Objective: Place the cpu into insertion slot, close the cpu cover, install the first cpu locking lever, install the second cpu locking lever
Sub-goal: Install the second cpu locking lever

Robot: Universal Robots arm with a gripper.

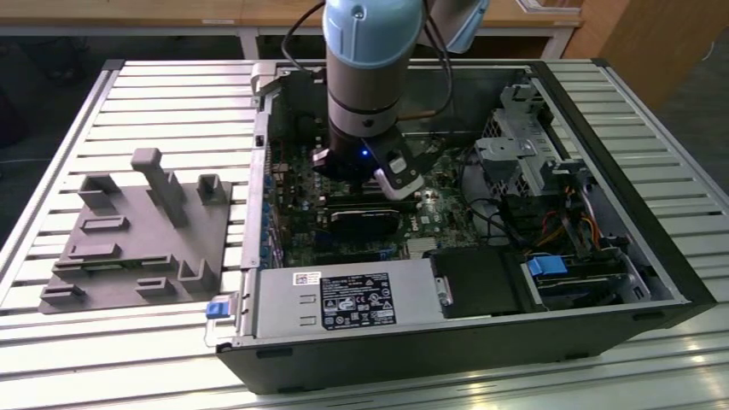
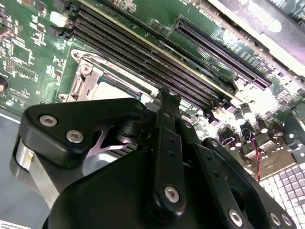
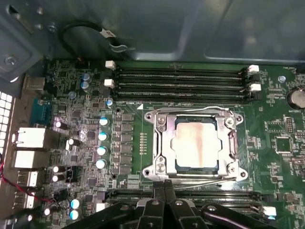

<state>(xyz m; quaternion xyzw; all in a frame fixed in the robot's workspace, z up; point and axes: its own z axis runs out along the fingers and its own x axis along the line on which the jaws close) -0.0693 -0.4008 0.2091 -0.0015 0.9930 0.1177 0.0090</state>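
In the first wrist view the cpu (image 3: 195, 145), a pale silver square, lies in the insertion slot (image 3: 148, 170) on the green board. The cpu cover (image 3: 163, 130), a silver frame, lies flat over it, and the chip shows through its window. One thin wire locking lever (image 3: 205, 181) runs along the slot's edge nearest the gripper, and another lever (image 3: 190, 110) runs along the far edge. My gripper (image 3: 164, 190) is shut with nothing between its fingers, its tips just at the near lever. In the second wrist view the gripper (image 2: 164, 101) hangs beside the slot (image 2: 86, 76).
In the exterior view the arm (image 1: 362, 77) reaches down into an open computer case (image 1: 456, 342). A black heatsink (image 1: 364, 224) lies just in front of the gripper (image 1: 393, 190). Long black memory slots (image 3: 181, 81) flank the socket. A grey fixture (image 1: 137, 239) sits on the slatted table.
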